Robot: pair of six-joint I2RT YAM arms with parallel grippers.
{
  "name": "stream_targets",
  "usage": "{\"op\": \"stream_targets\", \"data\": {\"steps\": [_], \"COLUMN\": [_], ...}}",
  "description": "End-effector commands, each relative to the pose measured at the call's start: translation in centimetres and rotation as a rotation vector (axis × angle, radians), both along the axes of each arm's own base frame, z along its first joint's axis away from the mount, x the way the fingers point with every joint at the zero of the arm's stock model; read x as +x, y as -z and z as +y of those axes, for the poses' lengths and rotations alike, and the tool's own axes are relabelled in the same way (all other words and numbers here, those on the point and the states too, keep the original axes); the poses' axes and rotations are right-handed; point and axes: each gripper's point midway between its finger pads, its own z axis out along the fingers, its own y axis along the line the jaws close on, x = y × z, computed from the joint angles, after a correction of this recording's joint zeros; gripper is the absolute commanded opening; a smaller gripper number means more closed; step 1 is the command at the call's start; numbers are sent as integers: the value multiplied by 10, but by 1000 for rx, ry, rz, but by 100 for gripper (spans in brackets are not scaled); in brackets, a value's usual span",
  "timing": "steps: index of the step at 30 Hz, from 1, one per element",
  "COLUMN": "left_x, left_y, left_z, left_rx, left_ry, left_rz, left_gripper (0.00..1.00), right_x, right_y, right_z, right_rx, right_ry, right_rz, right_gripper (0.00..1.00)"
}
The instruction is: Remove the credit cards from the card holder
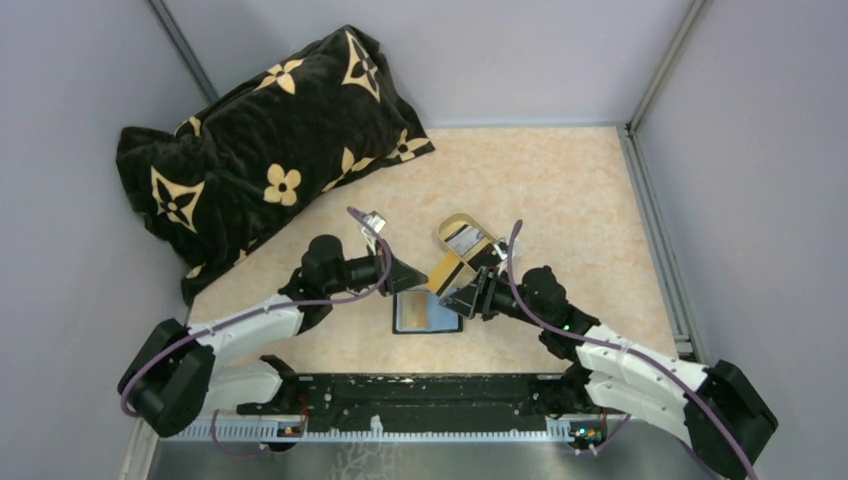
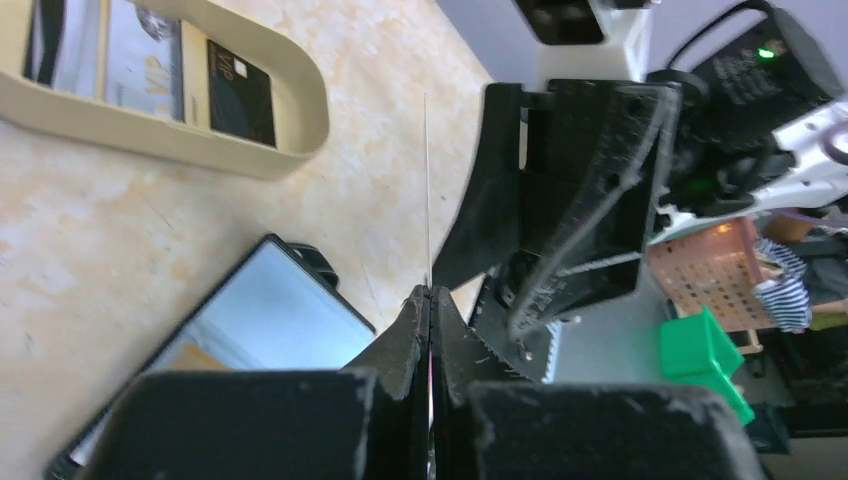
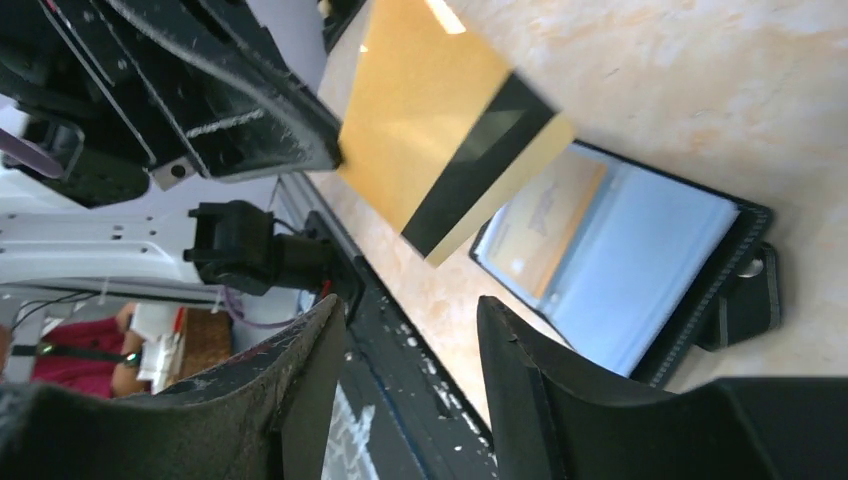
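Note:
The black card holder (image 1: 427, 313) lies open on the table, its grey-blue panel up; it also shows in the left wrist view (image 2: 260, 320) and the right wrist view (image 3: 640, 270). My left gripper (image 1: 410, 278) is shut on the orange-yellow credit card (image 1: 447, 271) and holds it above the table beside the holder. In the left wrist view the card (image 2: 427, 200) is edge-on between the closed fingertips (image 2: 431, 292). In the right wrist view its black stripe shows (image 3: 430, 110). My right gripper (image 1: 463, 297) is open and empty (image 3: 410, 330), close to the card's other end.
A gold-rimmed oval tray (image 1: 445, 228) behind the holder holds other cards (image 2: 140, 60) and a dark one (image 2: 240, 90). A big black flowered pillow (image 1: 260, 150) lies at the back left. Grey walls close in the table.

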Motion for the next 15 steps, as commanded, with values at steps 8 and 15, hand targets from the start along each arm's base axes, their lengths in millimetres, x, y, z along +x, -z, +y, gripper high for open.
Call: {"op": "stream_targets", "data": {"steps": [8,15], "left_x": [88,110], "left_y": [20,48], "left_z": [-46,-61], "left_rx": [204,239], "left_ry": [93,76], "left_rz": [-54,-20], "left_gripper": [0,0], "right_x": [23,20], "right_y": [-28,-44], "right_z": [-78,-124], "right_rx": [-174,-205], "right_ry": [349,532], "right_rz": [-114,-135], "right_gripper": [53,60]}}
